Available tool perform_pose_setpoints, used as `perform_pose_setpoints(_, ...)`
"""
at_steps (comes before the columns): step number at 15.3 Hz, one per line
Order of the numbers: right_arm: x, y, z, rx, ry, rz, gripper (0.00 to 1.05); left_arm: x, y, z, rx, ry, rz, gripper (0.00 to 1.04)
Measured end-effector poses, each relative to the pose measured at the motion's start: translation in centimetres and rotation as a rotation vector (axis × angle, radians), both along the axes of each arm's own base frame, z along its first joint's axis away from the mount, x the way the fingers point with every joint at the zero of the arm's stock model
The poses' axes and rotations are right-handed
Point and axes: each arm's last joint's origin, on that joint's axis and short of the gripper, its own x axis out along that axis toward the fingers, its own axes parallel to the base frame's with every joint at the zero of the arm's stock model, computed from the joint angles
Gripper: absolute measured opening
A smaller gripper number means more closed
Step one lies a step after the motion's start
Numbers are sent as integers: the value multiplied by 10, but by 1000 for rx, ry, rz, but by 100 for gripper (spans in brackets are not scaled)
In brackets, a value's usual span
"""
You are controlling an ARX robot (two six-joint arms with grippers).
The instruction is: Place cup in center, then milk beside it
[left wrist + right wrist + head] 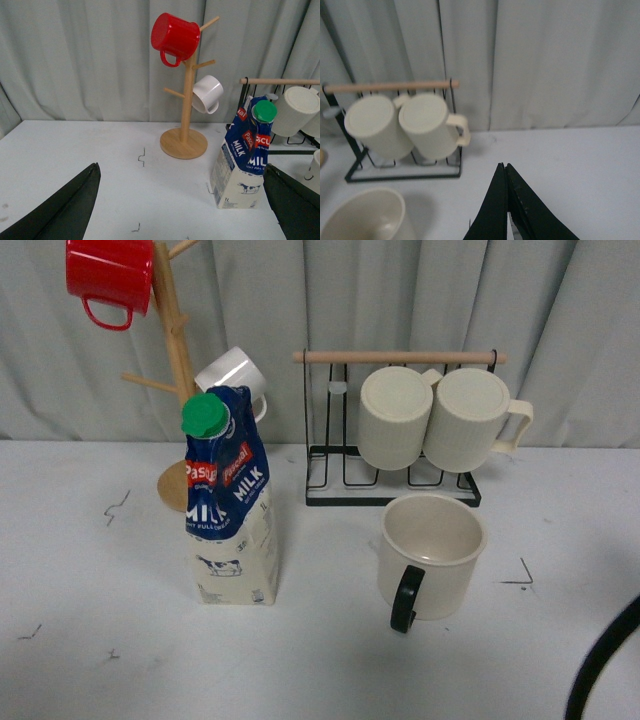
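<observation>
Beside boxy milk (232, 540), round cup (440, 575)

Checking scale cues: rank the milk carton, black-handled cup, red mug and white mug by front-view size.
Largest first:
milk carton
black-handled cup
red mug, cropped by frame
white mug, partly hidden, so unsure

A: What lies ahead of the left fingers (70, 210)?
B: Bare table (100, 145) between the spread fingers; beyond it the mug tree (184, 142); the milk (245, 165) stands just ahead of the finger nearer the rack (280, 81).
A: And the right fingers (502, 210)?
B: Pressed together. Open table runs ahead to the curtain (545, 60); the rack with its two smooth mugs (427, 125) and the cup (365, 215) flank one side.
</observation>
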Motion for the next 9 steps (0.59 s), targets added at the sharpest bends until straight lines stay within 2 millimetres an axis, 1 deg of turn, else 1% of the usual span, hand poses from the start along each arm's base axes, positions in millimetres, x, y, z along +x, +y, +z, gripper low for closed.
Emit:
perform_pose_setpoints(4,-13,-5,13,8,-65,-1,2,0,0,0,0,0,0,98)
perform_pose_setpoints(5,-32,-9,1,2,-1,13,2,0,0,0,0,0,0,98)
perform_pose_setpoints(6,-61,-25,5,4,-19,-9,2,0,0,0,0,0,0,98)
perform_pose_setpoints(7,-75,-25,7,4,-28,-2,2,0,0,0,0,0,0,98)
perform_pose_setpoints(9,-85,-25,6,4,-22,-2,2,0,0,0,0,0,0,98)
